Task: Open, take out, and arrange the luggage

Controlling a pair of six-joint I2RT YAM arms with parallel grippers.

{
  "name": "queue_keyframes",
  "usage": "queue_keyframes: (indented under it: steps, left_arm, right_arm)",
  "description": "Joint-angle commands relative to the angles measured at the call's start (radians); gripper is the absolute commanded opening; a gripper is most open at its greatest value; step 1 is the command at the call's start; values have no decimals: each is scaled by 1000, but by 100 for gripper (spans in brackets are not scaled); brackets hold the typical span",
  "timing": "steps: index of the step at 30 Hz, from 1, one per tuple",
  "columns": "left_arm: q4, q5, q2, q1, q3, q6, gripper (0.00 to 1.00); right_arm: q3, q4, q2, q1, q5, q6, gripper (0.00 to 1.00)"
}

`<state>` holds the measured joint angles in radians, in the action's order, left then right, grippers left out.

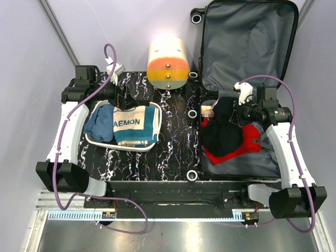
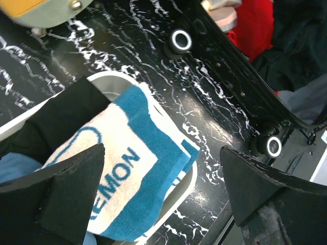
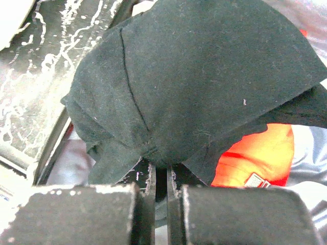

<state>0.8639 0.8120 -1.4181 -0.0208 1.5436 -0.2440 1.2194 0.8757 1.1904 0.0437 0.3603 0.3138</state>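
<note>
Right wrist shows the right claw point(image 3: 161, 176) pinched tight on black cloth point(image 3: 194, 76) inside the open luggage point(image 1: 247, 42)

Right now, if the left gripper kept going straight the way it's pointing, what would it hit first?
Probably the blue-and-white towel in the white tray, near its edge; the open left gripper hovers over it, though depth is unclear.

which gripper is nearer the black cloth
Right. The right gripper is shut on the black cloth in the luggage; the left gripper hangs open over the towel in the tray.
</note>
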Motion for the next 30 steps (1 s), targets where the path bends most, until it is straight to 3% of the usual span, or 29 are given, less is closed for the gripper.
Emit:
queue_keyframes:
  steps: [1,5,9,12,13,14,16,22,28,30]
  left_arm:
    - [-28,78,61,-59,-23,-113,99]
    - [-116,144,111,-158,-91,-181,99]
    - [-325,95,153,-286,-169,-91,99]
    - [-419,104,111,-375,-155,174,99]
    - [-509,117,76,-395,-160,351,99]
    - [-558,130,62,-442,-163,429,99]
    - [-664,76,25,-496,-162,597,99]
    - [-952,125,-65,-579,-174,947,99]
    - [-1175,170,-114,-627,-184,1100,99]
    - [-1171,168,-117,-637,-185,1085,99]
  right_arm:
    - [87,49,-35,-1,156,77,0]
    - [109,66,-69,-1,290,122,0]
    - [106,42,-103,-1,362,136,0]
    - [106,22,-132,1,410,156,0]
    - [98,8,-152,1,437,157,0]
    - [92,-21,-164,1,450,163,0]
    - [72,-56,-189,5,465,162,0]
    - [74,-162,-199,62,476,151,0]
    - [69,-224,-175,180,428,142,0]
    - [62,-241,-169,211,430,139,0]
